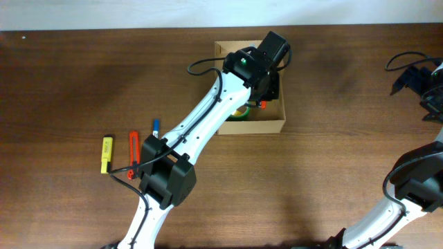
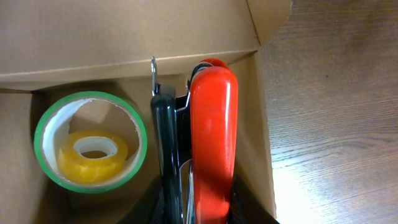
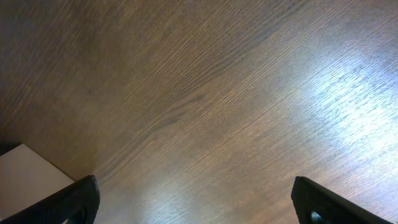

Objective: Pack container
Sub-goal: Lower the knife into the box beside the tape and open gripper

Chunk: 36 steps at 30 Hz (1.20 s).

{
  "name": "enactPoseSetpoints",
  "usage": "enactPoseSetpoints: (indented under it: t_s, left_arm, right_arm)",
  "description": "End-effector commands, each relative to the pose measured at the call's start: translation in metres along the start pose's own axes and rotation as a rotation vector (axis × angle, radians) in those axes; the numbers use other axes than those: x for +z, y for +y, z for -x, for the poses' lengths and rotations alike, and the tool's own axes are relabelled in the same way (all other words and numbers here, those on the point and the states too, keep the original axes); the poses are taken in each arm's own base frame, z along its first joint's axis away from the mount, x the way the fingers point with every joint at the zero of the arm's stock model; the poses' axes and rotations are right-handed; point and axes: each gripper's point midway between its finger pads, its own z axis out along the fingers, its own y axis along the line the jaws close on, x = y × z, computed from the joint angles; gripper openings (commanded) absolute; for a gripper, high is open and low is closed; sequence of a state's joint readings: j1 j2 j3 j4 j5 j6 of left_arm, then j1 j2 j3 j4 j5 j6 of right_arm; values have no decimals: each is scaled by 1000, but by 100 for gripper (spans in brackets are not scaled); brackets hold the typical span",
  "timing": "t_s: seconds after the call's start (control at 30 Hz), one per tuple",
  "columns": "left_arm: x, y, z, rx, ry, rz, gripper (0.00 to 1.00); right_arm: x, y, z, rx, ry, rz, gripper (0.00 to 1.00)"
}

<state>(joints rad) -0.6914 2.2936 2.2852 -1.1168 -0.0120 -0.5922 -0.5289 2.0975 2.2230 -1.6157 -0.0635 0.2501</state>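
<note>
The left gripper (image 2: 200,214) is pinching an orange tool (image 2: 213,137) inside the box (image 2: 124,43), with tape (image 2: 90,142) sitting left of its fingers. A tilted release is risking the tool wedging against the wall. The right gripper (image 3: 199,202) is hanging spread wide.

white tubular left arm (image 1: 201,121) and right arm (image 1: 379,223), black boxy joints (image 1: 169,178), looping black cables (image 1: 201,67), right gripper (image 3: 196,202) with black jaws.

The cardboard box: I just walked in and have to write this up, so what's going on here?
The left hand holds a red-and-black tool in the open cardboard box, beside a green tape roll with a yellow roll lying in its core. A yellow marker, red pen and blue pen lie on the table outside. The right hand is open over bare table.
</note>
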Motion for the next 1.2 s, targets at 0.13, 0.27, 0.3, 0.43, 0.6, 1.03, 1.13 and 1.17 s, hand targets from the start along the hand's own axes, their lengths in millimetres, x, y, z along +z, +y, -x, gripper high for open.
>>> enactPoseSetpoints:
  t_s: [0.13, 0.27, 0.3, 0.43, 0.6, 1.03, 1.13, 1.17]
  left_arm:
    - [12, -14, -5, -31, 13, -28, 2]
    - [17, -17, -9, -47, 21, -28, 2]
    - [18, -18, -9, -49, 22, -29, 1]
    - [19, -21, -11, -58, 21, -32, 2]
    - [21, -25, -13, -55, 22, -36, 1]
    - [37, -27, -24, -54, 65, -35, 1]
    - [43, -26, -27, -57, 79, -34, 1]
    - [47, -26, -29, -57, 89, -31, 1]
  right_arm:
    - [-2, 2, -3, -7, 2, 16, 99]
    - [-2, 2, -3, -7, 2, 16, 99]
    - [-2, 2, -3, -7, 2, 16, 99]
    - [-2, 2, -3, -7, 2, 16, 99]
    - [-2, 2, -3, -7, 2, 16, 99]
    - [-2, 2, -2, -7, 2, 16, 99]
    - [-2, 2, -2, -7, 2, 15, 99]
    - [-2, 2, -2, -7, 1, 15, 99]
